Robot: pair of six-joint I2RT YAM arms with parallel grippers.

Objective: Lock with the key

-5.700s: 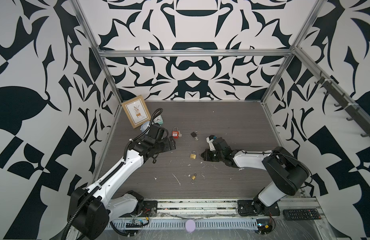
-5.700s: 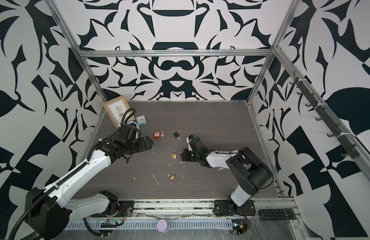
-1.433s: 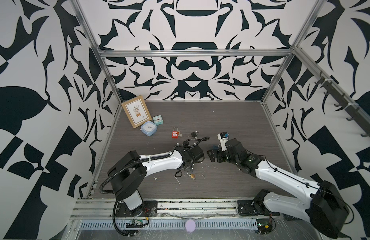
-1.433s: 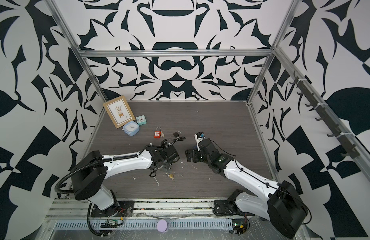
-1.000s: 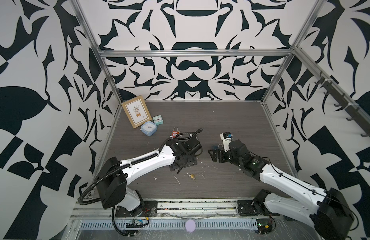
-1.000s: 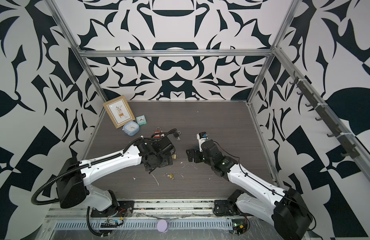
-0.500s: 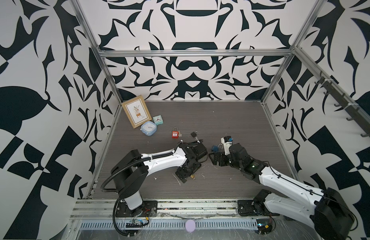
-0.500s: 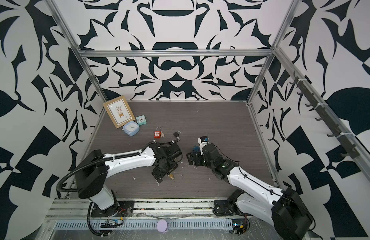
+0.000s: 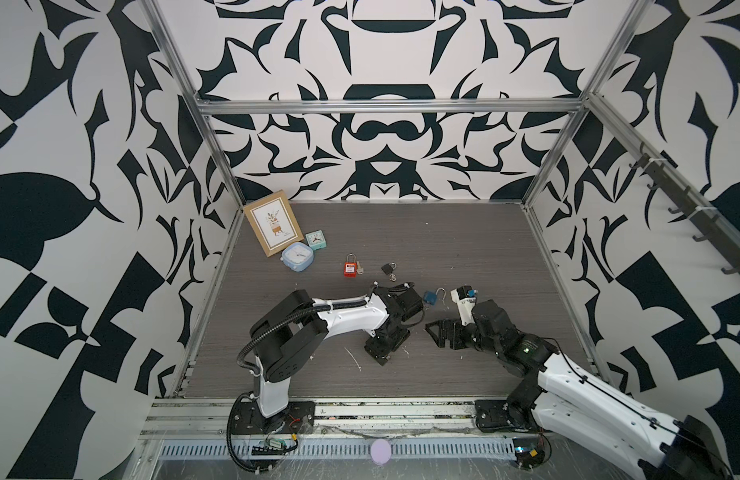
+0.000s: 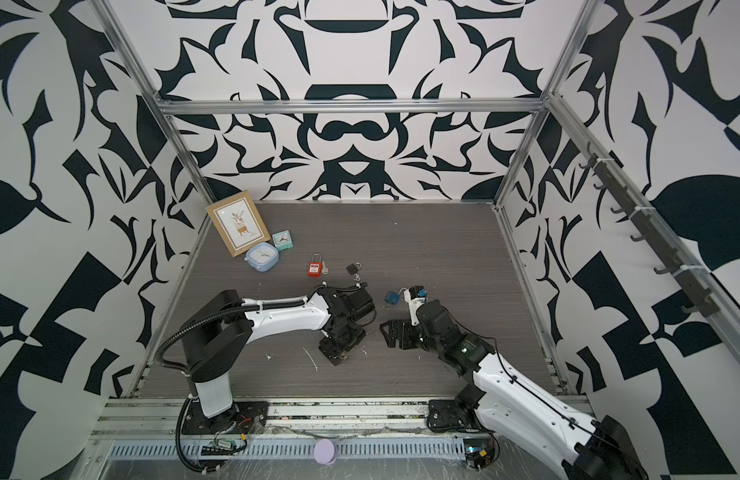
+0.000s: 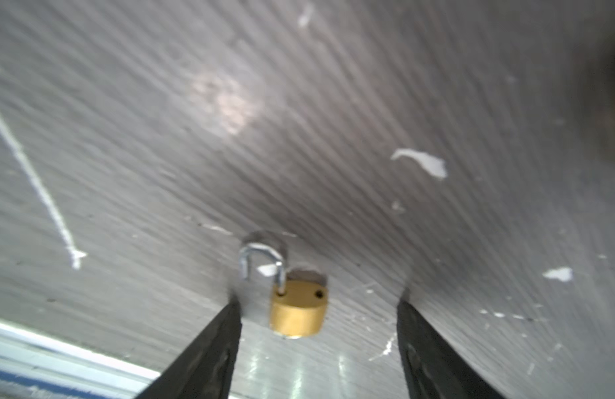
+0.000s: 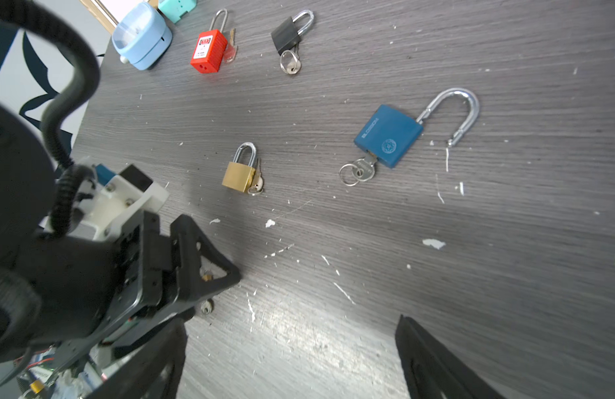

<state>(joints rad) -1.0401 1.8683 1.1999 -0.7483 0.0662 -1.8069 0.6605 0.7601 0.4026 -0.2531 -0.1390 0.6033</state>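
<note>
From above, the left gripper (image 9: 384, 347) points down at the grey table (image 9: 443, 241), jaws parted on either side of a small brass padlock (image 11: 297, 307) with its shackle open, not pinching it. At its 3 o'clock the right gripper (image 9: 441, 332) hovers above the table, jaws wide and empty; at that gripper's 12 o'clock lies a blue padlock (image 9: 429, 297), key (image 12: 364, 170) inserted.

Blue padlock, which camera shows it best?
The right wrist view: the blue padlock lies close and unblocked, its shackle swung open and a key in its base. In both top views the blue padlock is a small blue shape beside the left arm. The left wrist view misses it.
</note>
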